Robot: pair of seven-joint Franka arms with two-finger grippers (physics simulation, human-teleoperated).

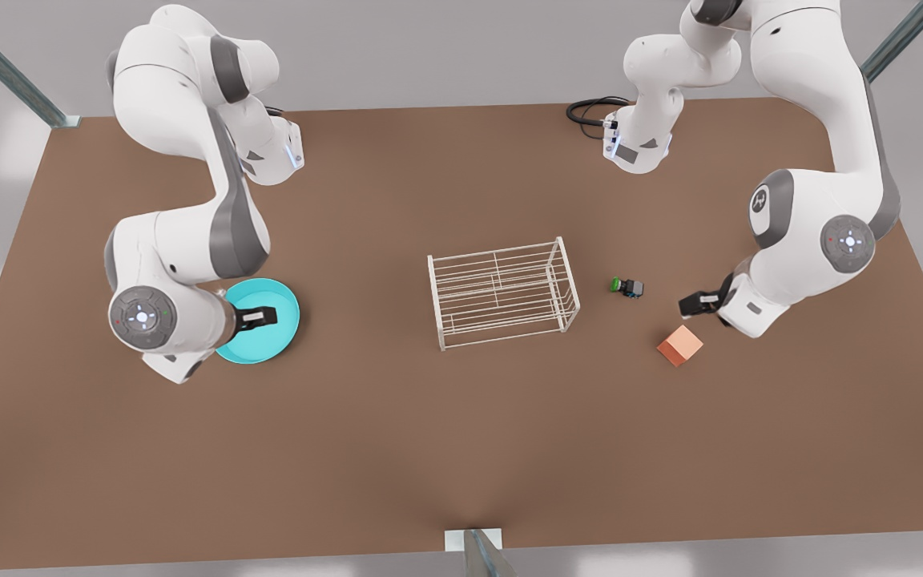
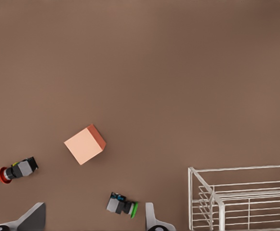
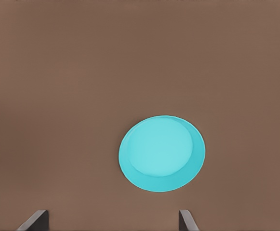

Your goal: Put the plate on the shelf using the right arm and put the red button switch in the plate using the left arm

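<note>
Teal plate [image 1: 269, 332] lies flat on the table [image 1: 461, 449] directly beneath the right gripper [image 1: 257, 317], fingers spread wide and empty, with the shelf [image 1: 501, 292] at its 3 o'clock in the front view.

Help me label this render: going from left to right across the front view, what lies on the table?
Plate under the right pincer → shelf → green-capped switch → orange cube → left pincer.
</note>
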